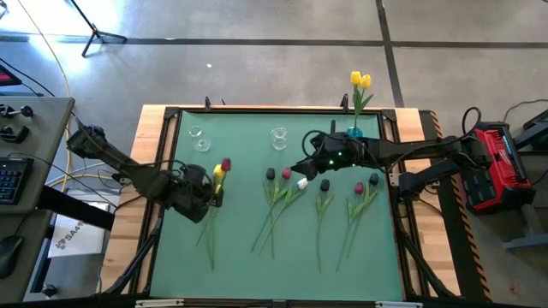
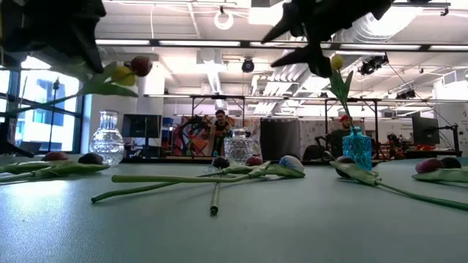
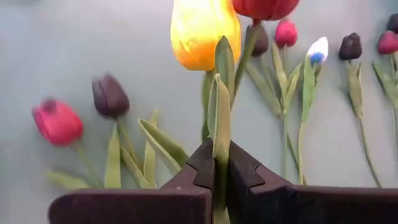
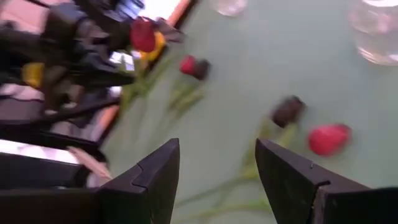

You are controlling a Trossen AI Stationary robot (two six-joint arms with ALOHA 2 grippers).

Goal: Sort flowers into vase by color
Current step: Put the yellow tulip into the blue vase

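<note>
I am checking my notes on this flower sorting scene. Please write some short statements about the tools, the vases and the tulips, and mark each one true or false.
1. The left tool is shut on tulip stems, holding a yellow tulip and a red tulip above the table. True.
2. The right tool is gripping a black tulip. False: it is open and holds nothing.
3. The blue vase already holds yellow tulips. True.
4. The two clear glass vases are full of flowers. False: both are empty.
5. A white tulip lies on the green mat. True.
</note>
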